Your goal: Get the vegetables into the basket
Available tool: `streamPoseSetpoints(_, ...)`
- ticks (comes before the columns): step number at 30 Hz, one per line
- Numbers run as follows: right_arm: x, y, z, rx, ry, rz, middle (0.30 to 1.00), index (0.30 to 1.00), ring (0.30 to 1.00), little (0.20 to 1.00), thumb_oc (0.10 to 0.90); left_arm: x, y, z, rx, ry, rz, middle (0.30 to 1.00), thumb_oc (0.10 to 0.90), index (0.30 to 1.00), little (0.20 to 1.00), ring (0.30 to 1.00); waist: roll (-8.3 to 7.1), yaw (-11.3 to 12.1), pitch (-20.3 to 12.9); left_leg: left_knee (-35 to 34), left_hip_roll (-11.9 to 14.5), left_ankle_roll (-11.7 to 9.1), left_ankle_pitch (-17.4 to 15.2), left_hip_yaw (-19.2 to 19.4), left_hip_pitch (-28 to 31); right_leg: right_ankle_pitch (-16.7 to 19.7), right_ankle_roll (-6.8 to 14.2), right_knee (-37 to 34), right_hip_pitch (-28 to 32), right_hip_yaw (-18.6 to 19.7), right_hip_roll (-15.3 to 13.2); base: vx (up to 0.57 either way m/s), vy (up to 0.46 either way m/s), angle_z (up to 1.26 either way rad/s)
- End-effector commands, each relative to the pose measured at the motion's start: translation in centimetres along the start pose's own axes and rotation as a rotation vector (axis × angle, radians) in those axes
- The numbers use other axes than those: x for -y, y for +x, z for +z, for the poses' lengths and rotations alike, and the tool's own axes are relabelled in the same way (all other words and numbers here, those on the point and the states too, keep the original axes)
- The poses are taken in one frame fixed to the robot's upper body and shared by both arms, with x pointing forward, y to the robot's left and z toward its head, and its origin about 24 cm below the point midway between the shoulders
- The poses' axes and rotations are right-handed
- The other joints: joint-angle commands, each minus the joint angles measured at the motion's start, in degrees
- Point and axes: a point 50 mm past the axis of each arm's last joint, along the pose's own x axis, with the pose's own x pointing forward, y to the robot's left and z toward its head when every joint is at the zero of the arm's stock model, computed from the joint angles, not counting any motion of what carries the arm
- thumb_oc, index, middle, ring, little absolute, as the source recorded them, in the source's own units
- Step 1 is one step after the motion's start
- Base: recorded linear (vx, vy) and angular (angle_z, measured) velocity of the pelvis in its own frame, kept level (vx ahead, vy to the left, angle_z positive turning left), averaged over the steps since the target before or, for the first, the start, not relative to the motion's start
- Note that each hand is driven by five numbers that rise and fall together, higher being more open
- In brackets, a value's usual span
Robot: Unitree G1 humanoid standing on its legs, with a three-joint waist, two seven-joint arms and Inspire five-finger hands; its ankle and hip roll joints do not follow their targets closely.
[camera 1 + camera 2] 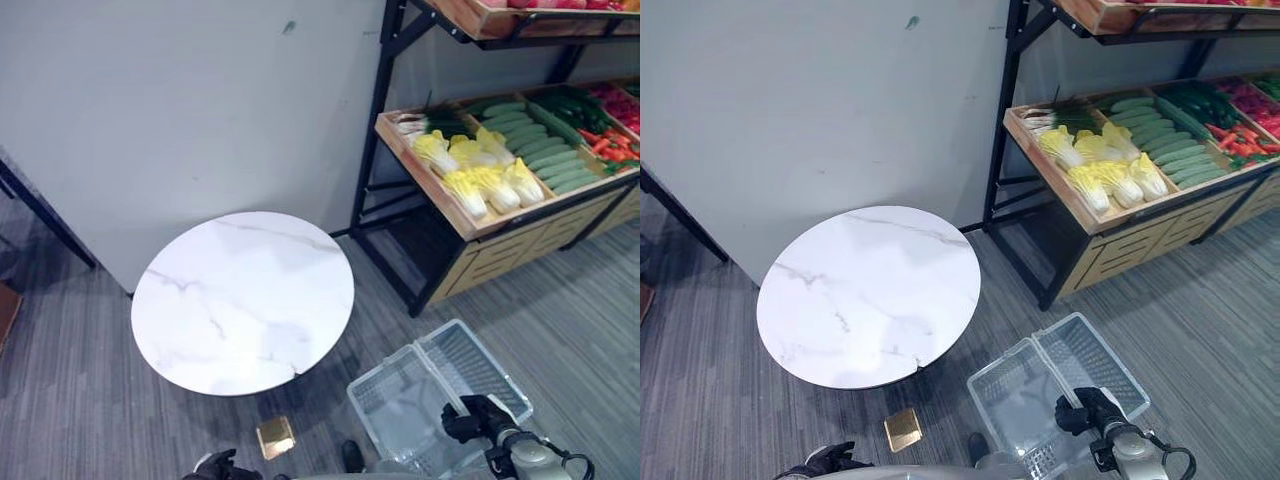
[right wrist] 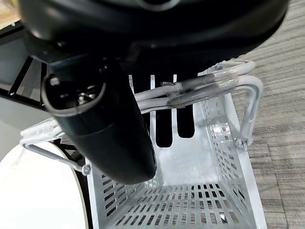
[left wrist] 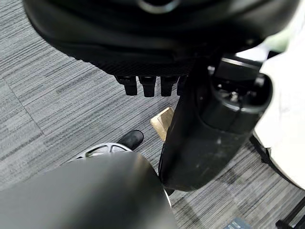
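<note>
right hand (image 1: 478, 417) grips basket (image 1: 400, 395) handle (image 2: 200, 88), fingers partly hidden.

Grocery shop or mock store: black metal shelf rack (image 1: 392, 140) with slanted wooden produce crates (image 1: 455, 215) of yellow-white cabbages (image 1: 480, 175), green cucumbers (image 1: 535, 145); grey carpet floor (image 1: 560, 310).

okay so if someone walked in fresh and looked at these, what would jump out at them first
Probably the white marble round table in the middle of the grey carpet. Next, the shelf crate at upper right, holding yellow cabbages and green cucumbers. Near the bottom, the right hand grips the handles of a clear basket.
</note>
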Motion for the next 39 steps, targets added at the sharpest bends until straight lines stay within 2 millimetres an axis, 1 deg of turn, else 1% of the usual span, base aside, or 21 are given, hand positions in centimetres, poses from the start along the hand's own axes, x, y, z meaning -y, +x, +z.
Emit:
streamPoseSetpoints(1, 3.2, 0.5, 6.1, 0.236, 0.037, -0.093, 0.300, 0.300, 0.300, 0.300, 0.400, -0.1, 0.0, 0.2, -0.003, 0.084, -0.002, 1.000, 0.900, 1.000, 1.000, 1.000, 2.28, -0.94, 0.72, 0.48, -2.26, 1.57, -6.62, -3.13, 1.65, -1.16, 4.81, 3.95, -2.42, -1.10, -0.14, 0.03, 0.105, -0.34)
streamPoseSetpoints(4, 2.8, 0.6, 6.5, 0.244, 0.028, -0.080, 0.300, 0.300, 0.300, 0.300, 0.400, -0.4, 0.0, 0.4, 0.003, 0.087, 0.008, 1.000, 0.900, 1.000, 1.000, 1.000, 2.63, -1.04, 1.35, 0.71, -2.29, 1.69, -7.13, -1.07, 1.74, -0.32, 5.36, 3.87, -3.35, -1.35, -0.36, 0.01, 0.061, -0.33)
streamPoseSetpoints(5, 2.6, 0.6, 6.7, 0.250, 0.021, -0.072, 0.300, 0.300, 0.300, 0.300, 0.400, -0.6, 0.0, 0.5, 0.005, 0.083, 0.014, 1.000, 0.900, 1.000, 1.000, 1.000, 2.70, -0.59, 1.70, 1.12, -2.14, 1.65, -7.39, -0.05, 1.70, -0.07, 5.36, 3.96, -3.79, -3.10, -0.90, -0.02, -0.004, -0.49)
streamPoseSetpoints(6, 2.1, 0.7, 6.9, 0.260, 0.036, -0.056, 0.300, 0.300, 0.300, 0.300, 0.400, -0.9, 0.0, 0.4, 0.002, 0.073, 0.026, 1.000, 0.900, 1.000, 1.000, 1.000, 3.01, 0.43, 2.33, 2.19, -1.33, 1.49, -8.17, 2.54, 1.68, -0.37, 4.68, 4.25, -4.36, -10.85, -3.23, -0.02, -0.013, -0.58)
streamPoseSetpoints(7, 1.9, 0.7, 7.0, 0.264, 0.045, -0.050, 0.300, 0.300, 0.300, 0.300, 0.400, -1.0, 0.0, 0.3, 0.000, 0.070, 0.030, 1.000, 0.900, 1.000, 1.000, 1.000, 3.10, 0.50, 2.54, 2.58, -0.89, 1.38, -8.42, 3.44, 1.69, -0.64, 4.45, 4.61, -4.56, -13.83, -4.15, -0.01, -0.019, -0.74)
streamPoseSetpoints(8, 1.9, 0.7, 7.0, 0.264, 0.045, -0.050, 0.300, 0.300, 0.300, 0.300, 0.400, -1.0, 0.0, 0.3, 0.000, 0.070, 0.031, 1.000, 0.900, 1.000, 1.000, 1.000, 3.10, 0.43, 2.55, 2.63, -0.88, 1.37, -8.44, 3.38, 1.67, -0.68, 4.45, 4.64, -4.55, -13.89, -4.17, 0.00, -0.015, -0.91)
streamPoseSetpoints(10, 1.1, 0.9, 6.7, 0.250, 0.045, -0.024, 0.300, 0.300, 0.300, 0.300, 0.400, -1.4, -0.1, -0.2, -0.012, 0.052, 0.044, 1.000, 0.900, 1.000, 1.000, 1.000, 3.25, 1.39, 2.68, 3.01, -0.24, 1.04, -8.74, 5.91, 2.06, -1.25, 4.26, 4.81, -4.13, -22.15, -6.65, 0.01, -0.033, -0.72)
streamPoseSetpoints(11, 1.1, 0.9, 6.7, 0.250, 0.045, -0.024, 0.300, 0.300, 0.300, 0.300, 0.400, -1.4, -0.1, -0.2, -0.012, 0.052, 0.044, 1.000, 0.900, 1.000, 1.000, 1.000, 3.25, 1.39, 2.69, 3.01, -0.24, 1.04, -8.74, 5.91, 2.06, -1.24, 4.26, 4.81, -4.12, -22.15, -6.65, 0.04, -0.082, -0.53)
streamPoseSetpoints(12, 0.8, 1.0, 6.7, 0.242, 0.039, -0.012, 0.300, 0.300, 0.300, 0.300, 0.400, -1.6, -0.2, -0.5, -0.022, 0.040, 0.051, 1.000, 0.900, 1.000, 1.000, 1.000, 3.14, 2.05, 2.37, 3.25, -0.17, 0.71, -8.92, 7.19, 2.16, -1.05, 4.46, 4.37, -3.38, -25.73, -7.66, 0.05, -0.088, -0.65)
streamPoseSetpoints(15, 0.4, 1.0, 6.6, 0.235, 0.039, 0.006, 0.300, 0.300, 0.300, 0.300, 0.400, -1.5, -0.2, -0.4, -0.016, 0.057, 0.044, 1.000, 0.900, 1.000, 1.000, 1.000, 2.83, 1.86, 1.88, 3.19, -0.15, 0.26, -8.87, 6.94, 2.64, -0.78, 4.38, 3.08, -2.22, -24.32, -6.71, 0.09, -0.155, -0.35)
streamPoseSetpoints(20, -0.4, 1.0, 6.2, 0.226, 0.033, 0.033, 0.300, 0.300, 0.300, 0.300, 0.400, -1.2, 0.0, 0.4, 0.001, 0.069, 0.042, 1.000, 0.900, 1.000, 1.000, 1.000, 3.05, 1.30, 1.36, 0.48, 0.88, -1.29, -6.80, 6.39, 3.47, -3.55, 3.34, 2.30, -1.52, -23.76, -4.79, 0.08, -0.195, -0.07)
streamPoseSetpoints(26, -1.3, 1.1, 6.5, 0.234, 0.018, 0.064, 0.300, 0.300, 0.300, 0.300, 0.400, -1.3, 0.1, 1.8, 0.033, 0.058, 0.058, 1.000, 0.900, 1.000, 1.000, 1.000, 2.44, 0.99, 1.38, 0.81, 3.92, -3.60, -5.83, 5.35, 2.93, -6.77, 1.40, 4.25, -2.57, -22.92, -2.26, 0.11, -0.225, 0.05)
streamPoseSetpoints(28, -1.6, 1.1, 6.8, 0.246, 0.020, 0.078, 0.300, 0.300, 0.300, 0.300, 0.400, -1.3, 0.1, 2.0, 0.042, 0.037, 0.063, 1.000, 0.900, 1.000, 1.000, 1.000, 1.40, 1.39, 1.61, 9.10, 5.66, -4.53, -7.72, 4.54, 0.98, -7.83, 0.27, 4.52, -1.53, -22.22, -1.51, 0.18, -0.251, 0.03)
streamPoseSetpoints(29, -1.8, 1.1, 7.1, 0.256, 0.007, 0.095, 0.300, 0.300, 0.300, 0.300, 0.400, -1.3, 0.1, 2.3, 0.057, 0.002, 0.069, 1.000, 0.900, 1.000, 1.000, 1.000, 0.72, 2.65, 2.23, 14.09, 6.28, -5.67, -6.56, -0.12, -0.60, -8.10, -0.80, 3.68, 0.12, -20.90, -0.28, 0.17, -0.189, -0.12)
streamPoseSetpoints(30, -1.9, 1.1, 7.1, 0.255, 0.002, 0.098, 0.300, 0.300, 0.300, 0.300, 0.400, -1.3, 0.1, 2.3, 0.060, -0.010, 0.068, 1.000, 0.900, 1.000, 1.000, 1.000, 0.55, 3.20, 2.30, 13.28, 5.57, -5.75, -5.88, -3.17, -0.98, -7.97, -0.78, 3.04, 0.52, -20.33, -0.12, 0.08, -0.087, -0.42)
streamPoseSetpoints(31, -2.0, 1.1, 7.1, 0.253, 0.007, 0.102, 0.300, 0.300, 0.300, 0.300, 0.400, -1.1, 0.1, 2.4, 0.067, -0.025, 0.066, 1.000, 0.900, 1.000, 1.000, 1.000, -0.03, 4.08, 2.28, 11.30, 4.04, -5.12, -5.22, -7.08, -2.26, -6.90, -0.90, 1.88, 0.21, -19.53, -0.49, -0.05, 0.072, -0.72)
streamPoseSetpoints(32, -2.0, 1.2, 7.1, 0.255, 0.004, 0.100, 0.300, 0.300, 0.300, 0.300, 0.400, -0.6, 0.2, 2.4, 0.076, -0.036, 0.058, 1.000, 0.900, 1.000, 1.000, 1.000, -0.52, 5.39, 2.87, 9.58, 2.28, -4.62, -5.55, -16.20, -4.84, -5.87, -0.59, 2.20, -0.60, -17.81, -1.15, -0.07, 0.229, -0.67)
streamPoseSetpoints(33, -2.0, 1.2, 6.9, 0.238, 0.013, 0.102, 0.300, 0.300, 0.300, 0.300, 0.400, -0.6, 0.1, 2.1, 0.070, -0.015, 0.052, 1.000, 0.900, 1.000, 1.000, 1.000, -0.47, 5.70, 3.08, 9.81, 2.01, -3.19, -6.68, -16.98, -5.31, -5.86, -0.16, 3.31, -1.60, -16.07, -1.64, -0.04, 0.309, -0.91)
streamPoseSetpoints(34, -2.0, 1.3, 6.7, 0.231, 0.020, 0.100, 0.300, 0.300, 0.300, 0.300, 0.400, -0.5, 0.1, 2.1, 0.068, -0.005, 0.047, 1.000, 0.900, 1.000, 1.000, 1.000, -0.21, 5.82, 3.22, 9.54, 1.65, -2.82, -6.65, -16.49, -5.08, -5.58, 0.17, 3.38, -1.70, -15.83, -1.93, -0.04, 0.637, -1.14)
streamPoseSetpoints(35, -2.7, 1.5, 7.3, 0.243, 0.043, 0.117, 0.300, 0.300, 0.300, 0.300, 0.400, -1.3, 0.0, 1.7, 0.059, 0.025, 0.061, 1.000, 0.900, 1.000, 1.000, 1.000, 0.32, 6.44, 3.99, 9.00, 0.16, -1.22, -7.50, -13.27, -3.95, -3.65, 1.63, 3.72, -2.63, -13.72, -3.02, -0.04, 0.481, -1.10)
streamPoseSetpoints(39, -3.4, 1.7, 7.7, 0.243, 0.029, 0.139, 0.300, 0.300, 0.300, 0.300, 0.400, -2.1, -0.1, 1.4, 0.054, 0.018, 0.086, 1.000, 0.900, 1.000, 1.000, 1.000, 0.42, 7.17, 4.62, 9.93, -0.70, -0.12, -8.66, -11.41, -3.87, -2.01, 2.46, 3.89, -3.78, -11.66, -3.45, -0.07, 0.301, -0.76)
